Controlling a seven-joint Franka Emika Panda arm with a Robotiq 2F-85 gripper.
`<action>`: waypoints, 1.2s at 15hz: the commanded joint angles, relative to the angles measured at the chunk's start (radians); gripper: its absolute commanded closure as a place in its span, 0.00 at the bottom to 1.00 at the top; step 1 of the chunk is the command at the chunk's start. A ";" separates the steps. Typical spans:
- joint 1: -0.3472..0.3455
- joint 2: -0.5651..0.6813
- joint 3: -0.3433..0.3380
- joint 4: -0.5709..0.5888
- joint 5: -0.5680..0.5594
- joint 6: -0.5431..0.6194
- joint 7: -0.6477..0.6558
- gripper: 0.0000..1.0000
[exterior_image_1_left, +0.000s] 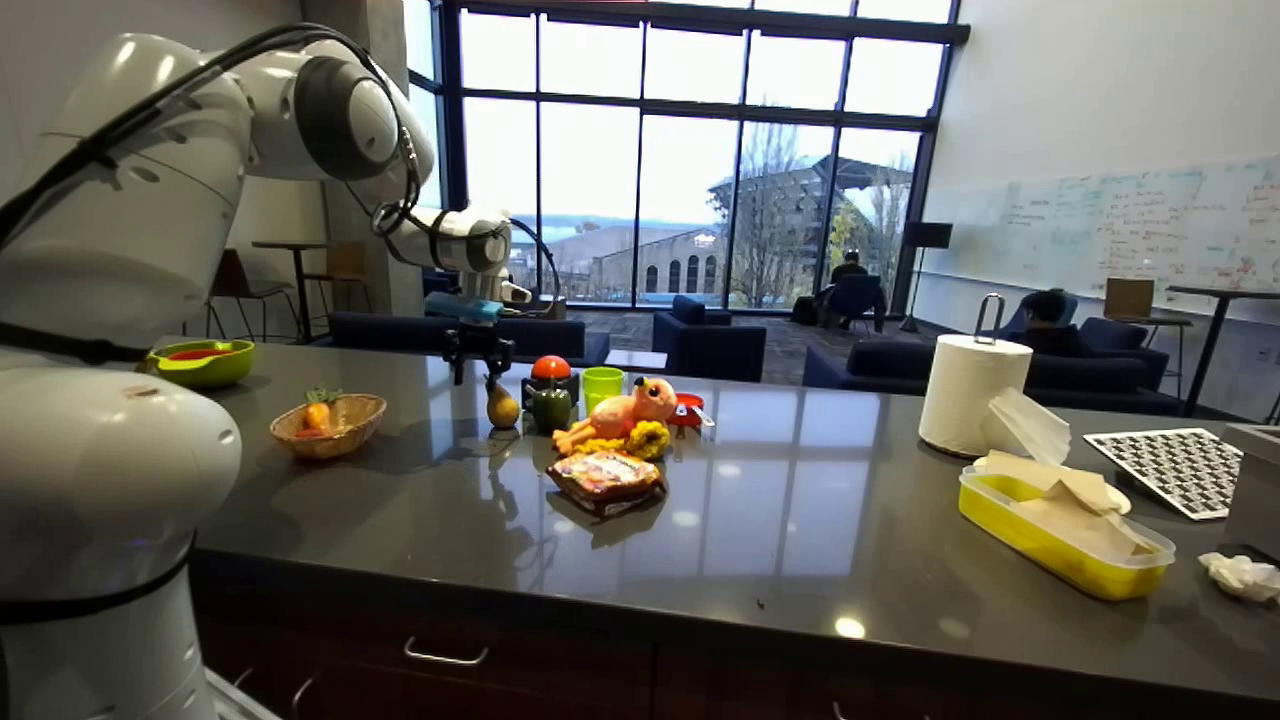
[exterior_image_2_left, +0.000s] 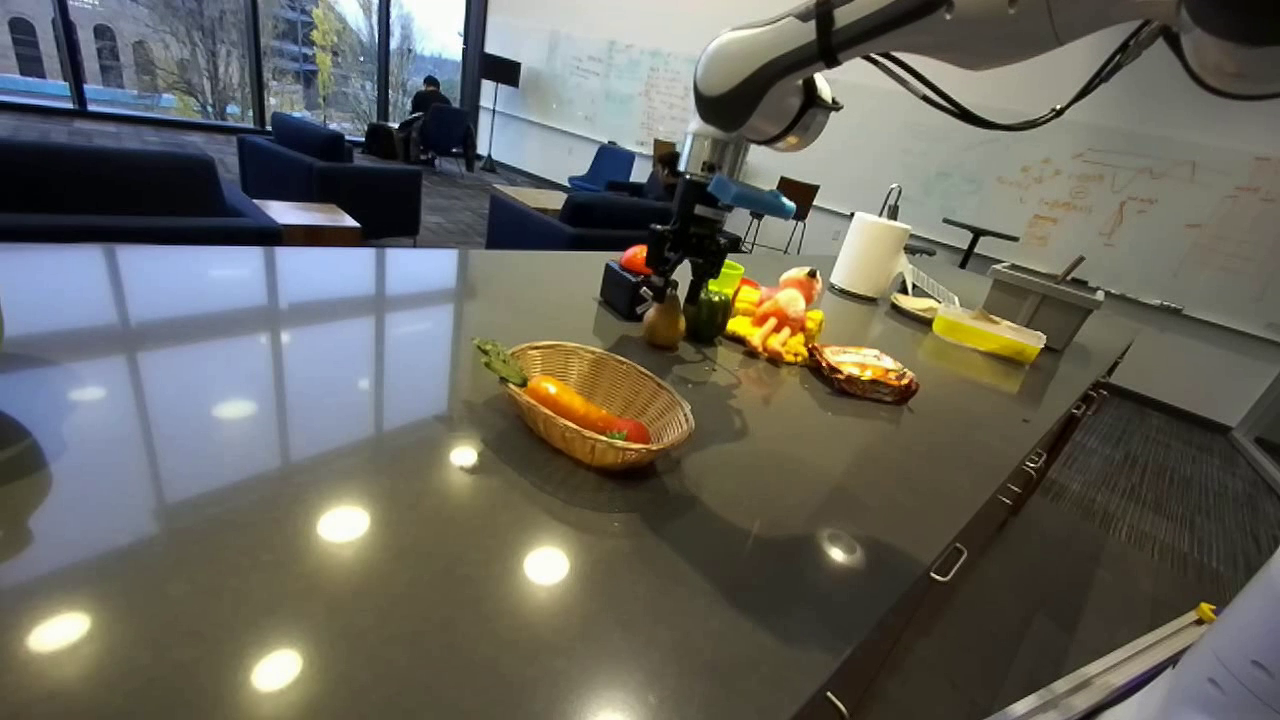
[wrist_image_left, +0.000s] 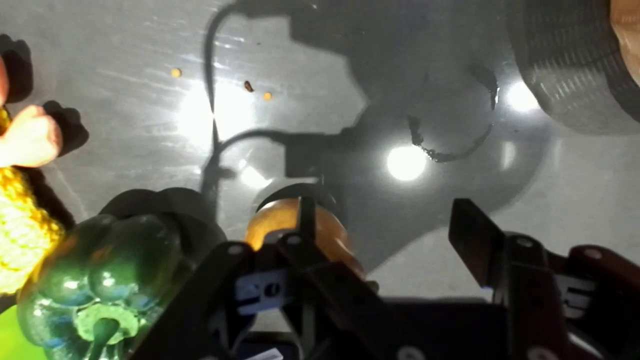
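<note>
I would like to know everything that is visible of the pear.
The pear is brownish yellow and looks smooth, with a rounded bottom and narrow neck. It stands roughly upright on the dark, glossy counter, beside but apart from the green bell pepper. In the wrist view, a finger of the open gripper covers part of it; whether they touch, I cannot tell.

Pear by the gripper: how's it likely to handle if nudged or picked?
The pear would probably tip or roll if nudged: it stands upright on its rounded, bulbous end. It looks firm, with a full, smooth outline, so squeezing should deform it little. It may slide too, as the countertop looks glossy.
</note>
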 joint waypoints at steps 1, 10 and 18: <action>0.015 -0.042 0.008 -0.043 -0.019 0.001 0.048 0.01; 0.057 -0.104 0.052 -0.124 0.023 0.007 0.145 0.00; 0.077 -0.174 0.130 -0.240 0.043 0.087 0.049 0.00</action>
